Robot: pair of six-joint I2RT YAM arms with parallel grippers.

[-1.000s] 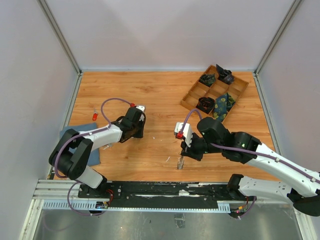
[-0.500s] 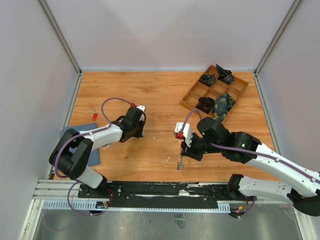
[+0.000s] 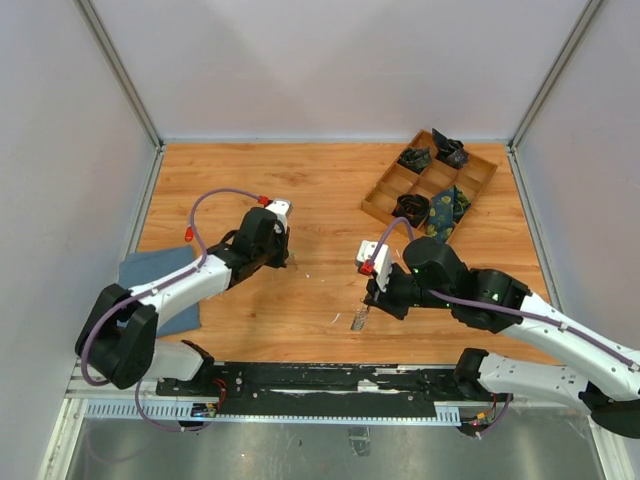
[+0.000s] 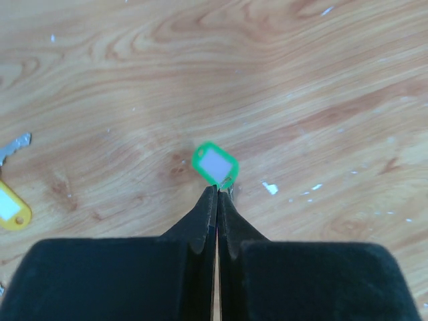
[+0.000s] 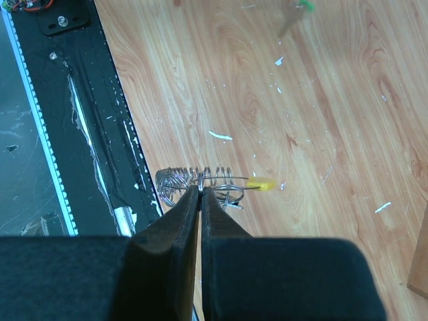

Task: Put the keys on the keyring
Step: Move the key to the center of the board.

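Observation:
My left gripper (image 4: 217,190) is shut on the corner of a key's green plastic tag (image 4: 214,164), held just above the wood. In the top view the left gripper (image 3: 285,260) sits left of centre. My right gripper (image 5: 200,190) is shut on the keyring (image 5: 179,180), a silver wire with small rings strung along it and a yellow sleeve (image 5: 262,184). From above, the keyring (image 3: 358,320) hangs below the right gripper (image 3: 368,300) near the table's front edge. A yellow-tagged key (image 4: 10,207), a bare silver key (image 4: 13,147) and a red-headed key (image 3: 189,237) lie on the table.
A wooden compartment tray (image 3: 386,180) holding dark fabric bundles stands at the back right. A blue cloth (image 3: 160,280) lies at the left edge. The black base rail (image 5: 80,134) runs close beside the keyring. White flecks dot the wood.
The left gripper has shut on the green-tagged key and the left arm has moved up. The right arm shifted slightly, still holding the keyring.

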